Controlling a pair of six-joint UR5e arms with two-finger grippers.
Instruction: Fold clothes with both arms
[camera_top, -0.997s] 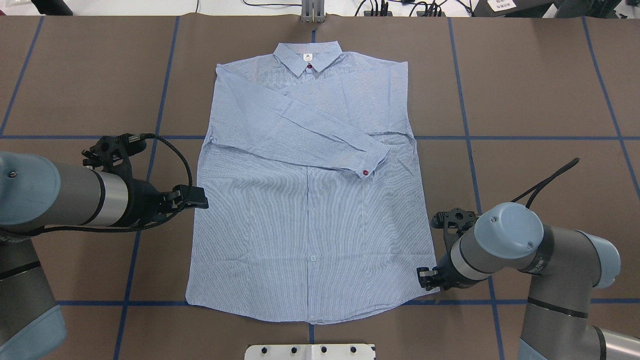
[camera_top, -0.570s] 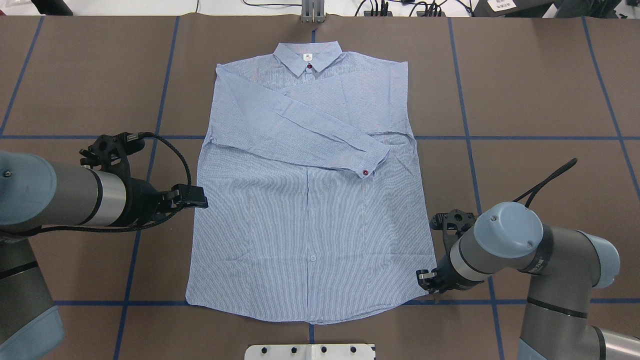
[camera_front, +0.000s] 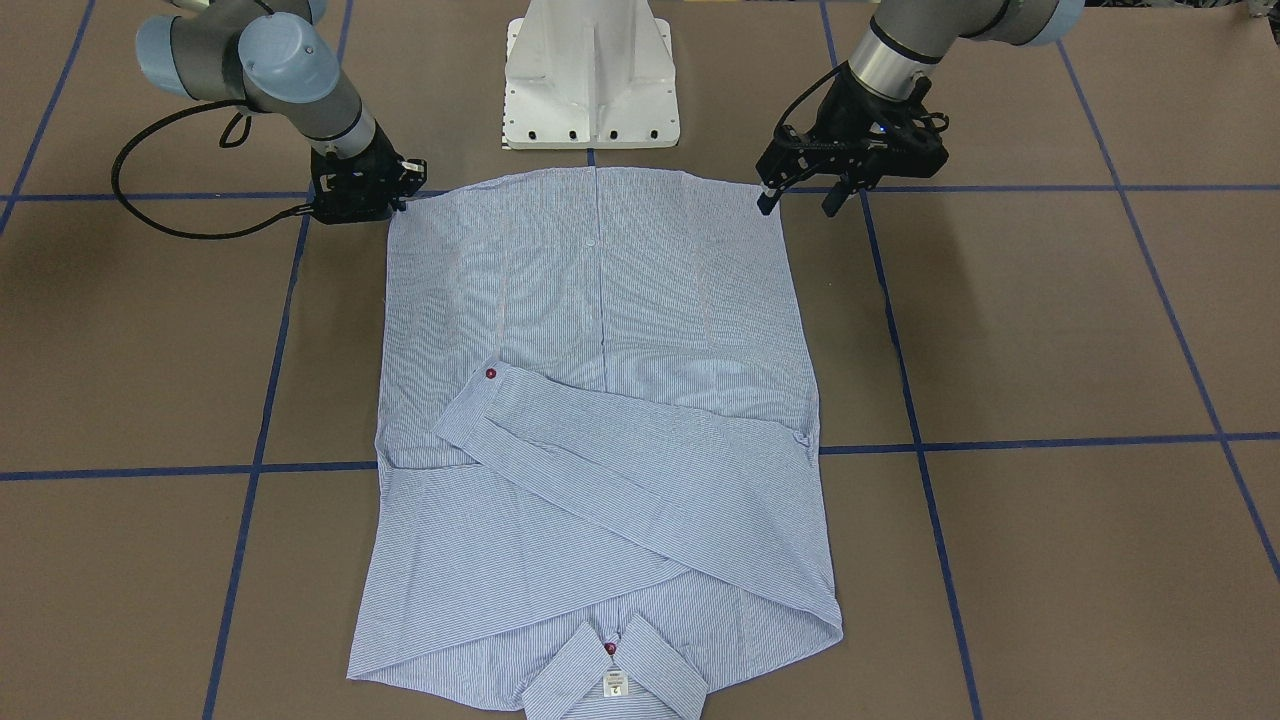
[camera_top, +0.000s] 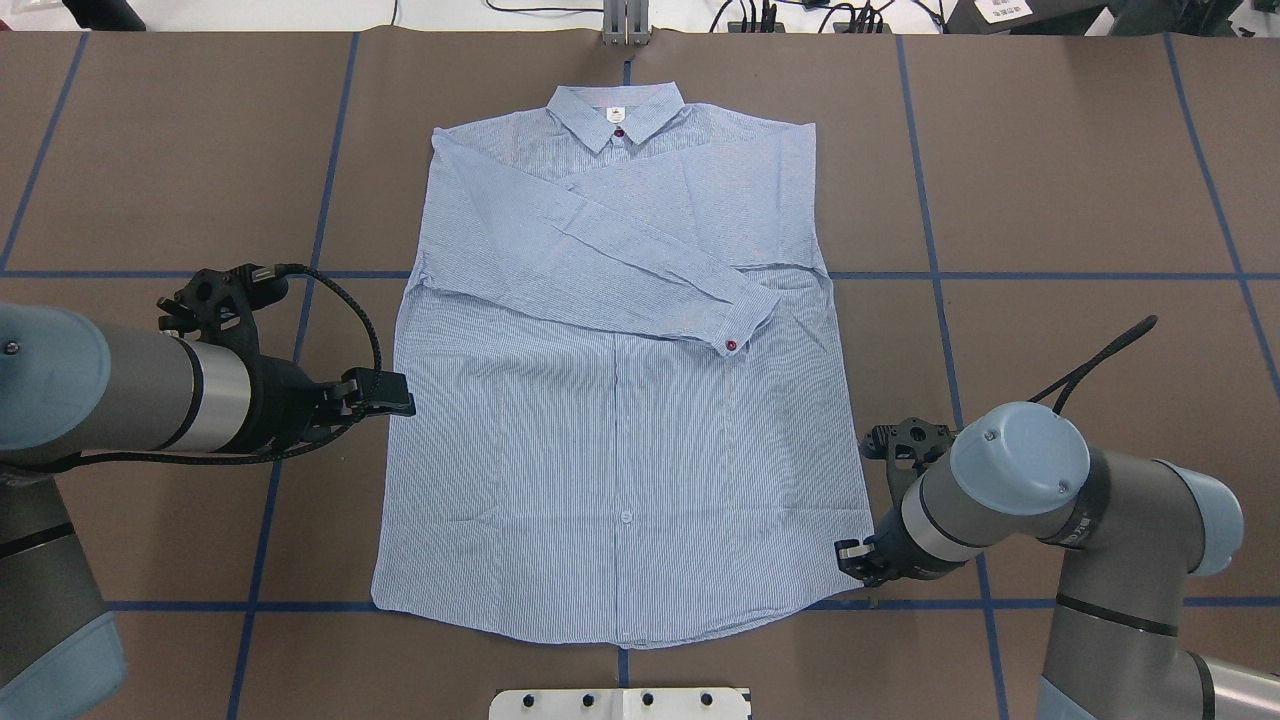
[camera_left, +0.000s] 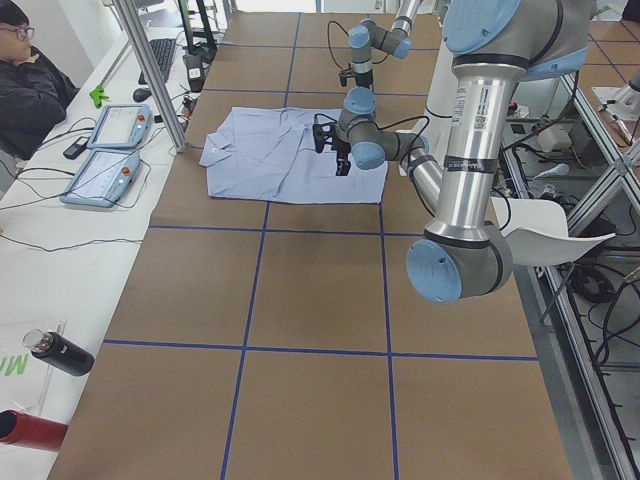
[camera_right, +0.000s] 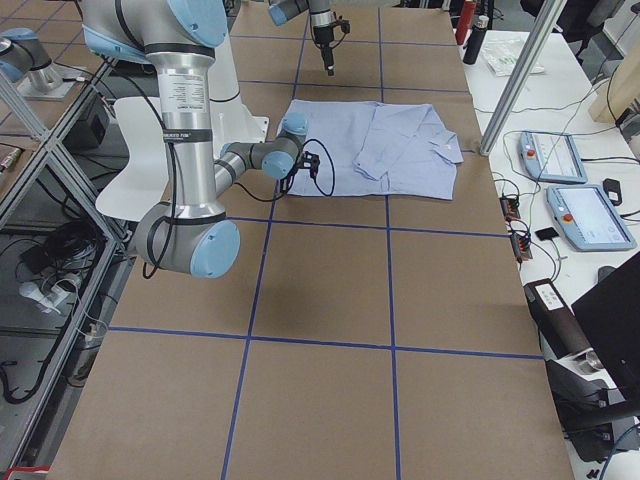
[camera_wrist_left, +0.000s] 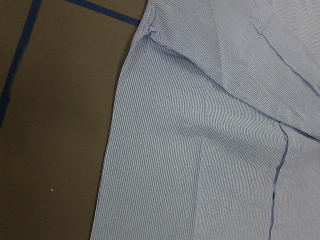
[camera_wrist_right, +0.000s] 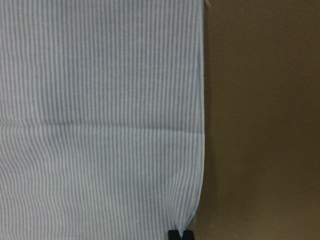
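The blue-and-white striped shirt (camera_top: 620, 450) lies flat on the brown table with its collar (camera_top: 615, 110) far from me. One sleeve is folded across the chest, ending in a cuff with a red button (camera_top: 731, 345). My left gripper (camera_front: 797, 205) hangs open above the shirt's left side edge and holds nothing. The left wrist view shows the shirt and part of the table from above. My right gripper (camera_top: 848, 560) sits low at the near right hem corner. In the right wrist view its fingertips (camera_wrist_right: 173, 234) are pinched together on the shirt's edge (camera_wrist_right: 100, 125).
The white pedestal base (camera_front: 590, 80) stands just behind the hem. Blue tape lines (camera_top: 930, 250) cross the brown table. A person (camera_left: 25, 80) sits at the side bench with tablets (camera_left: 105, 160) and a bottle (camera_left: 55, 350).
The left gripper has stayed almost where it was, by the shirt's edge. The right gripper and the shirt have hardly moved.
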